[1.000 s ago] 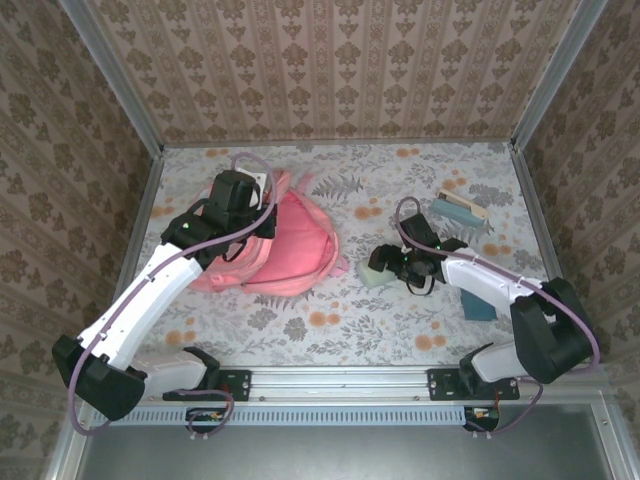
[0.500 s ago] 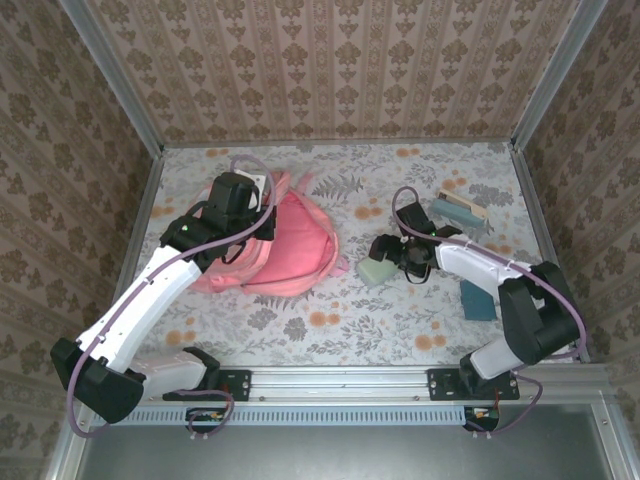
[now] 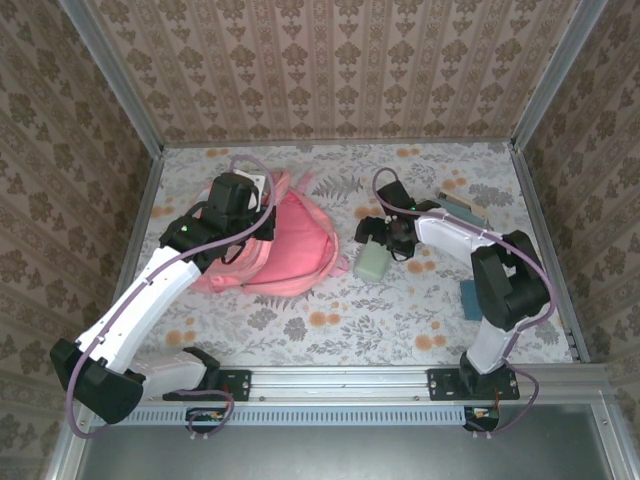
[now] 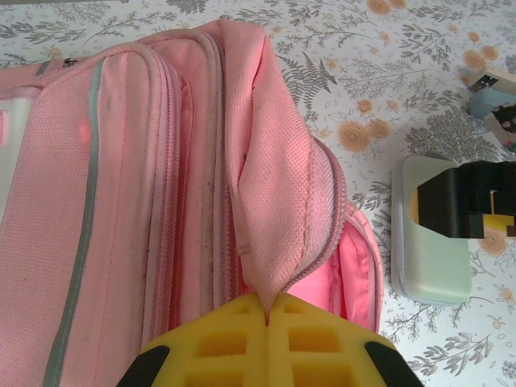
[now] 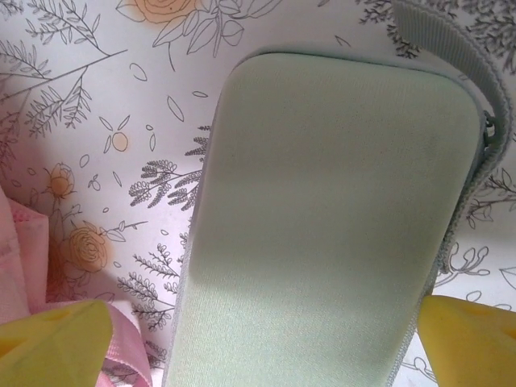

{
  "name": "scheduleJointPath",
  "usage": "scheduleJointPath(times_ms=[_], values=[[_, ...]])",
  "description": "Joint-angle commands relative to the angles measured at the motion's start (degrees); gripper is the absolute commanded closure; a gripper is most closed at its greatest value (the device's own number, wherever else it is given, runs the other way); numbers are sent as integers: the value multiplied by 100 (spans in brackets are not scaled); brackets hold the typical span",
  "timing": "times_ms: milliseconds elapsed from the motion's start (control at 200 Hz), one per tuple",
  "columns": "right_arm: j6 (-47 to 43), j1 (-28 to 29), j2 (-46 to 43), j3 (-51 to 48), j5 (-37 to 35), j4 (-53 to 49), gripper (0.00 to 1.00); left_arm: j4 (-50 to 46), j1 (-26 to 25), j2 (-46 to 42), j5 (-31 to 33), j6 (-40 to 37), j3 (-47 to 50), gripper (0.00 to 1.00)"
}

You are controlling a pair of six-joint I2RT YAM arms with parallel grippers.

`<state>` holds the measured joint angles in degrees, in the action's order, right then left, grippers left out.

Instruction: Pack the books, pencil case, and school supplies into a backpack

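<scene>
At the near edge a metal rail (image 3: 340,380) was seen, and beyond it the flower-printed table (image 3: 330,320), on which the pink backpack (image 3: 295,245) lay left of centre, a fold of its fabric pinched in the clenched left hand (image 4: 266,300). Just beside it the mint pencil case (image 5: 322,201) lay flat under the right hand (image 5: 258,326), which was released, its jaws spread wide to either side. The table was closed in by walls (image 3: 330,70) papered in a brown damask pattern.

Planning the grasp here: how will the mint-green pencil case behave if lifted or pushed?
The pencil case probably stays stiff: its flat face and rounded corners hold their shape. Lying flat on the table, it should slide rather than roll or tip. Its matte skin likely isn't slippery.
</scene>
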<state>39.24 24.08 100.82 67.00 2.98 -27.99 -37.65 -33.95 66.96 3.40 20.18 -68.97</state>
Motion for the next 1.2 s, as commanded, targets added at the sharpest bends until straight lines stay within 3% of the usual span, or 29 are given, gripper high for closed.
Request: scheduleJointPath(times_ms=[0,190,535,645,965,1195], values=[[-215,251,279,353,-580,-841,1,207,74,-211,126,48,15,100],[-87,603,616,769,-1239,-1446,2,208,73,-227,130,37,33,100],[110,730,1278,1286,-1554,-1733,5,153,73,-306,142,38,41,100],[143,730,1370,1329,-1580,-1711,11,144,73,-306,119,55,41,100],[28,756,529,898,-1558,-1482,34,144,73,-305,144,34,23,100],[-113,933,-81,1009,-1531,-1671,36,180,73,-262,125,44,-16,100]])
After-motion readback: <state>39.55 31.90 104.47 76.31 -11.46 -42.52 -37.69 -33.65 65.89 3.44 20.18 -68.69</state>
